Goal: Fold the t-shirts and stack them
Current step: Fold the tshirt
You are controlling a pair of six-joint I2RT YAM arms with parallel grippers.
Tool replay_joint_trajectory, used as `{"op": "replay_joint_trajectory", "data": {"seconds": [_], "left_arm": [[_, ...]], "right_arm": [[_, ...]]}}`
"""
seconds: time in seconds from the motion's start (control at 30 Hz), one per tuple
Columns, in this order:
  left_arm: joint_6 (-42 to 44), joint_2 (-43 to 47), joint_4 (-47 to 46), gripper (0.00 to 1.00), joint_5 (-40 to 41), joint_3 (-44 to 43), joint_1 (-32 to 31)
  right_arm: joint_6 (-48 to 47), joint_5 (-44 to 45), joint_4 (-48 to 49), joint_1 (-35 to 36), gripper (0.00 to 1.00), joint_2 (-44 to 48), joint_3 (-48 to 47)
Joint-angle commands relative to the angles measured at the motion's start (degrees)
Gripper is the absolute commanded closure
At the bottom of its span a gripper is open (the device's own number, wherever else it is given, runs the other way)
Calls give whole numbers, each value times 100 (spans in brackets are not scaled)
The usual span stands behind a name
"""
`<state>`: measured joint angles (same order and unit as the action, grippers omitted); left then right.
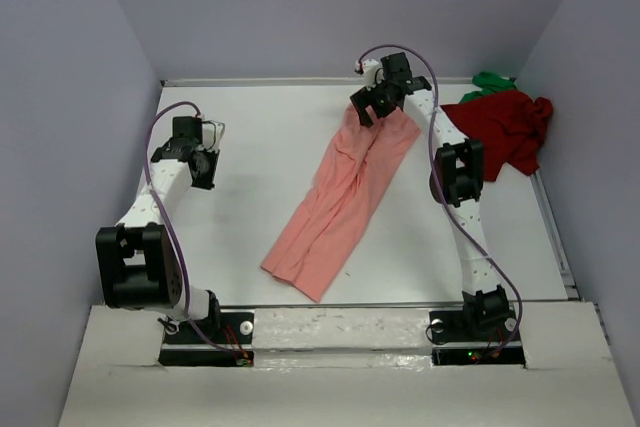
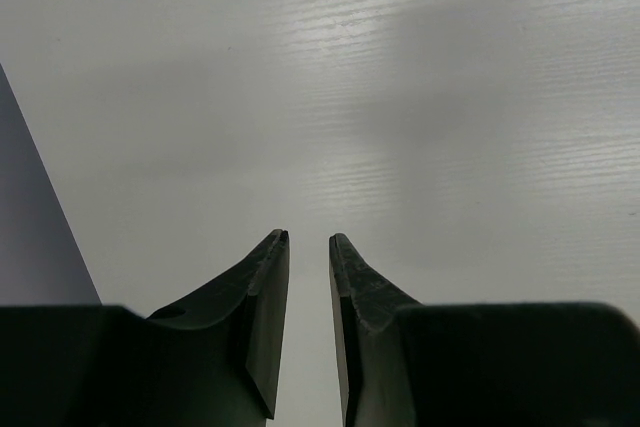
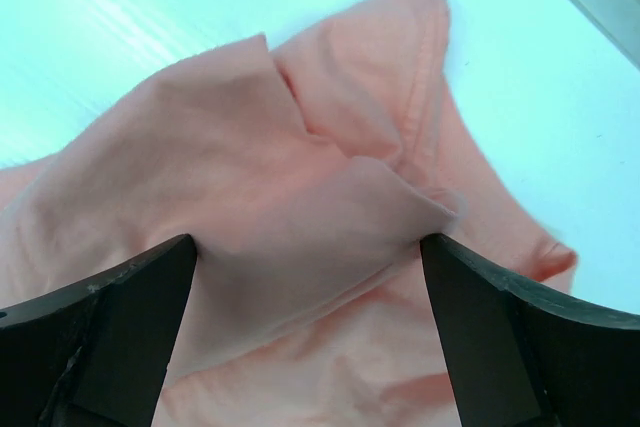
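Observation:
A salmon-pink t-shirt (image 1: 340,207) lies in a long diagonal strip across the middle of the white table (image 1: 250,197). Its far end is bunched under my right gripper (image 1: 368,107). In the right wrist view the right gripper (image 3: 308,247) is wide open, with a raised fold of the pink shirt (image 3: 300,247) between its fingers. A dark red t-shirt (image 1: 505,130) lies crumpled at the far right, with a small green crumple (image 1: 492,80) behind it. My left gripper (image 1: 207,169) hovers over bare table at the left, its fingers (image 2: 270,287) a narrow gap apart and empty.
Grey walls enclose the table on the left, back and right. The right arm (image 1: 455,172) stretches between the pink shirt and the dark red shirt. A raised rim (image 1: 555,237) runs along the table's right side.

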<state>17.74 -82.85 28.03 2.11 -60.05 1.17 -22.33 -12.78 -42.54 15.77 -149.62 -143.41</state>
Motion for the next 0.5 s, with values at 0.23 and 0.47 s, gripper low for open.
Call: {"op": "replay_joint_trajectory", "data": {"seconds": [0.23, 0.47], "left_arm": [[-60, 339, 45, 66, -69, -217, -29], [-33, 471, 36, 66, -185, -297, -82]], "right_arm": [[210, 117, 704, 5, 0, 2389, 1944], [334, -452, -341, 5, 0, 3649, 3299]]}}
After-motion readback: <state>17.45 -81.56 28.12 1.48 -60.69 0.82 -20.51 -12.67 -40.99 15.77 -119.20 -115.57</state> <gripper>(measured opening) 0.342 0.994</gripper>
